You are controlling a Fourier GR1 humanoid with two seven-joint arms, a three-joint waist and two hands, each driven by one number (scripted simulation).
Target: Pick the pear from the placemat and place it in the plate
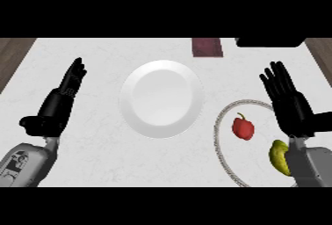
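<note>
From my station I see the pear (279, 157), yellow-green, lying on the round white placemat (224, 145) at the lower right of the counter (97, 145), tucked against the right forearm (312, 166), which hides part of its right side. My right hand (288, 101) is above the placemat's far right part, fingers straight and together, pointing away from me and holding nothing; the pear sits nearer to me than the palm, down by the wrist.

Just left of the pear, also on the placemat, lies a red pepper (243, 128) with a short dark stem (apart from the pear, not touching it). The white plate (160, 99) is at the middle of the counter, left of the placemat, with nothing on it.

My left hand (62, 99) is at the left side, open as well, fingers straight and angled toward the far edge, gripping nothing. At the far edge I can see a dark maroon object (207, 47) and a black object (269, 42); what they are I cannot tell.
</note>
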